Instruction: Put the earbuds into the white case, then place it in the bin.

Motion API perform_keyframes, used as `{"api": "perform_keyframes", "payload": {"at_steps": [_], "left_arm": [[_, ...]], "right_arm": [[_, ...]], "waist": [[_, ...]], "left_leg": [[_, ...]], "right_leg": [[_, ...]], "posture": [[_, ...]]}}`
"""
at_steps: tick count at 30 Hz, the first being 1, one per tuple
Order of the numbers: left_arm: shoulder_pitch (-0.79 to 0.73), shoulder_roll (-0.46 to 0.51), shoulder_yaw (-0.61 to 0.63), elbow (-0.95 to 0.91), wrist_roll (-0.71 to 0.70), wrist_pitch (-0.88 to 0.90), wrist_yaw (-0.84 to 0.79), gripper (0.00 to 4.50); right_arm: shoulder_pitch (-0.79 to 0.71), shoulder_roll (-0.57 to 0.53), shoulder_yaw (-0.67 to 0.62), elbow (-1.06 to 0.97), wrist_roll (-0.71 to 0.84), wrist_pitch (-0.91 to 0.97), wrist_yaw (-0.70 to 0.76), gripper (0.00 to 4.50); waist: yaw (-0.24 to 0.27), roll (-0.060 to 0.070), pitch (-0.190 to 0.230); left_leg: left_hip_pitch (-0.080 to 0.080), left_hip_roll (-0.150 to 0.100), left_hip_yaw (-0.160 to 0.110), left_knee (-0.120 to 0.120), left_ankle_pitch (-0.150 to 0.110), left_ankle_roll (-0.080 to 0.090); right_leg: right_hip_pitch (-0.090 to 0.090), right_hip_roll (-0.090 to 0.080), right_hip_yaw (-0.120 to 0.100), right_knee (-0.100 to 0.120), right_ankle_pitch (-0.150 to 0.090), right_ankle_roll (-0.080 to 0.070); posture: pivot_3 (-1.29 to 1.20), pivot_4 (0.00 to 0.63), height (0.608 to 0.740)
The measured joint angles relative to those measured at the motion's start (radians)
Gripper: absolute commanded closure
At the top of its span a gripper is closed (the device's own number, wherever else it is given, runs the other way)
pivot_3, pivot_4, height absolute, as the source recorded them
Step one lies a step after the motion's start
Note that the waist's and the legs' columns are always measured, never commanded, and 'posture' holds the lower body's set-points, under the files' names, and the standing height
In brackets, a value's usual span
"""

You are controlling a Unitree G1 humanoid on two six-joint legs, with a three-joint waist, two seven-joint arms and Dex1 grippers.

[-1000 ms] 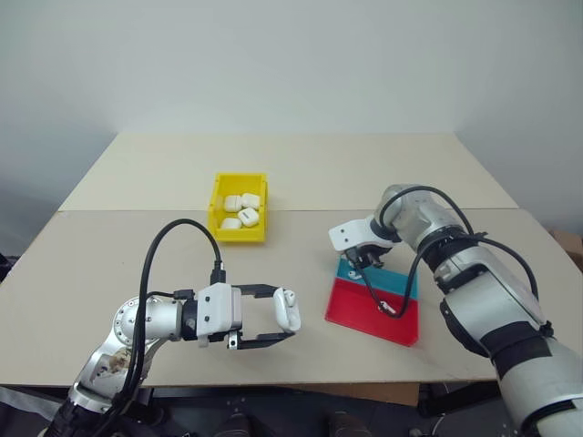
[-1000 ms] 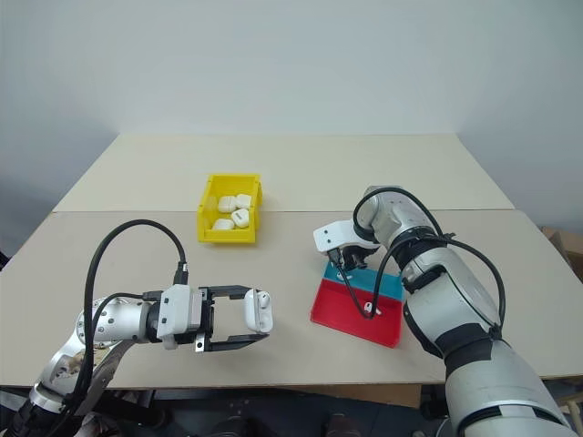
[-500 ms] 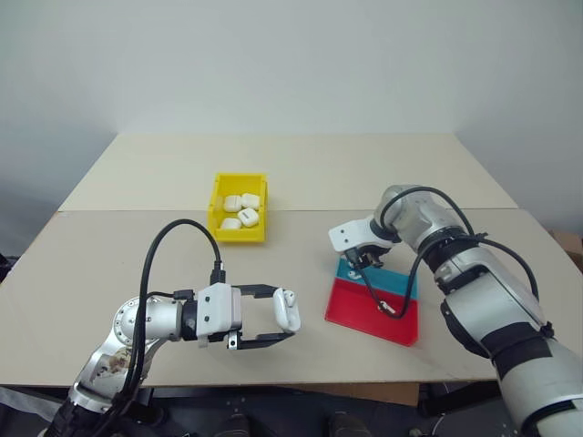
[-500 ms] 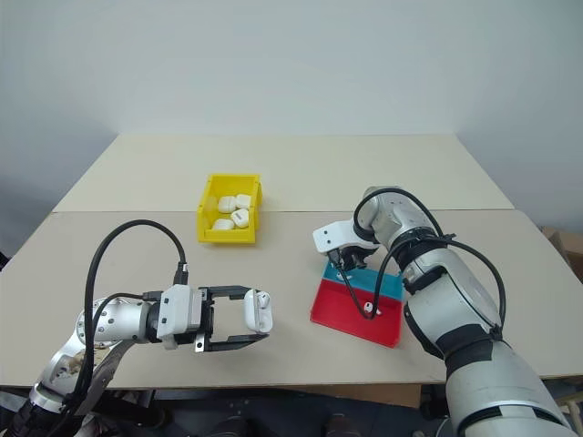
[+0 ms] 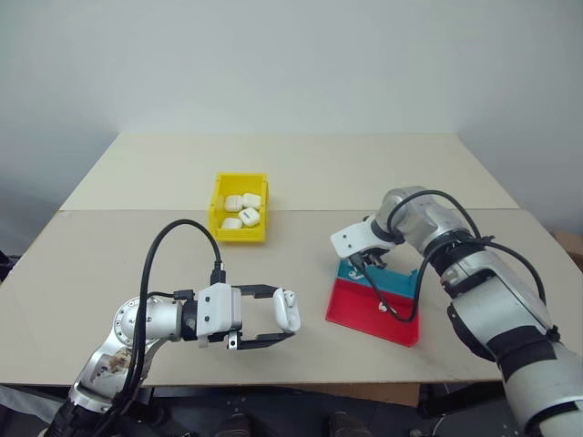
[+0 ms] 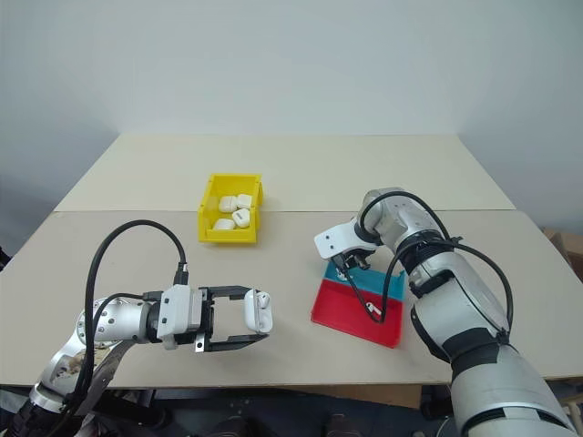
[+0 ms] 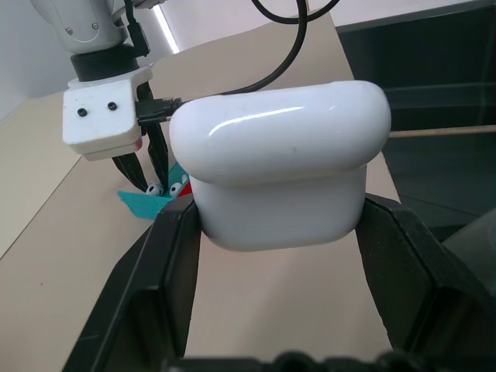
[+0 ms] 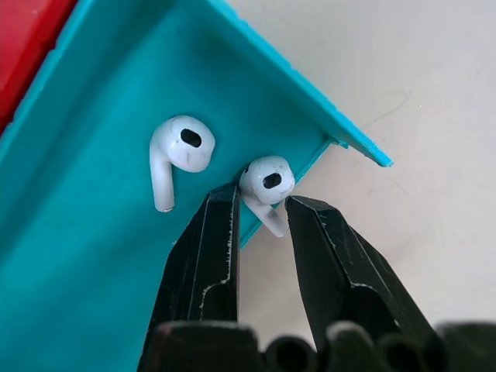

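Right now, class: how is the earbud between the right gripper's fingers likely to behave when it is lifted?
The earbud looks glossy and rounded, so it may slip or twist between the right gripper fingers. It is tiny, so probably very light. It sits in the corner of the teal tray section, so it could catch on the wall.

My left gripper [image 5: 290, 320], lower centre-left of the frame, has the case [image 5: 288, 309] between its jaws above the counter [image 5: 137, 246]. The bin [image 5: 239, 219] sits upper centre with cases inside. At right of centre, my right gripper [image 8: 260, 213] stands over the tray [image 5: 375, 305], where two earbuds [image 8: 180, 151] lie in a corner.
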Motion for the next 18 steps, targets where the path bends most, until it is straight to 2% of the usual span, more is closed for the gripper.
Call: {"api": "perform_keyframes", "payload": {"at_steps": [1, 5, 12, 18], "left_arm": [[0.000, 0.000, 0.000, 0.000, 0.000, 0.000, 0.000, 1.76], [0.000, 0.000, 0.000, 0.000, 0.000, 0.000, 0.000, 1.76], [0.001, 0.000, 0.000, 0.000, 0.003, -0.001, 0.000, 1.76], [0.001, 0.000, 0.000, 0.000, 0.013, -0.003, -0.001, 1.76]], "right_arm": [[0.000, 0.000, 0.000, 0.000, -0.001, -0.007, -0.002, 3.13], [0.000, -0.008, 0.000, -0.001, -0.002, -0.035, -0.004, 1.92], [0.000, -0.009, -0.003, -0.001, -0.001, -0.044, 0.002, 1.92], [-0.001, -0.015, -0.004, 0.007, 0.001, -0.169, 0.023, 1.92]], "waist": [[0.000, 0.000, 0.000], [0.000, 0.000, 0.000], [0.000, 0.000, 0.000], [0.000, 0.000, 0.000]], "left_leg": [[0.000, 0.000, 0.000, 0.000, 0.000, 0.000], [0.000, 0.000, 0.000, 0.000, 0.000, 0.000], [0.001, 0.000, 0.000, 0.000, 0.000, 0.000], [0.001, 0.000, 0.000, 0.000, 0.000, 0.000]], "right_leg": [[0.000, 0.000, 0.000, 0.000, 0.000, 0.000], [0.000, 0.000, 0.000, 0.000, 0.000, 0.000], [0.001, 0.000, 0.000, 0.000, 0.000, 0.000], [0.001, 0.000, 0.000, 0.000, 0.000, 0.000]], "posture": [[0.00, 0.150, 0.740], [0.00, 0.150, 0.740], [0.00, 0.150, 0.740], [0.00, 0.150, 0.740]]}}
